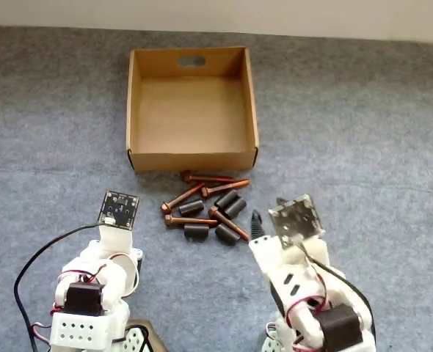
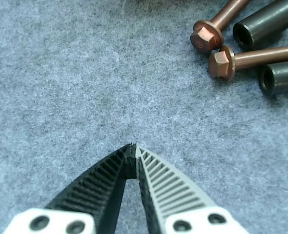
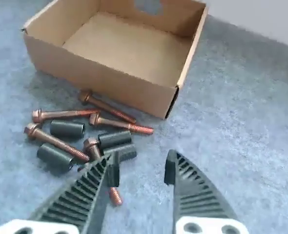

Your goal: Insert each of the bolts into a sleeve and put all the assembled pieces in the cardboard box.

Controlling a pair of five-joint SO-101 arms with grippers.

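Since all the bolts (image 1: 183, 198) and sleeves (image 1: 197, 232) lie loose in one heap just in front of the cardboard box (image 1: 193, 159), which holds no assembled piece, the step in hand looks like a first pick. The right jaws stand part open and empty at the heap's near edge. The left jaws are pressed together on nothing, over bare table (image 1: 363, 147) near two bolt heads (image 2: 221, 63). Taking an outer bolt by its shank, clear of neighbours, seems wisest. The box's front wall crowds the heap's far side; open table lies on both flanks.
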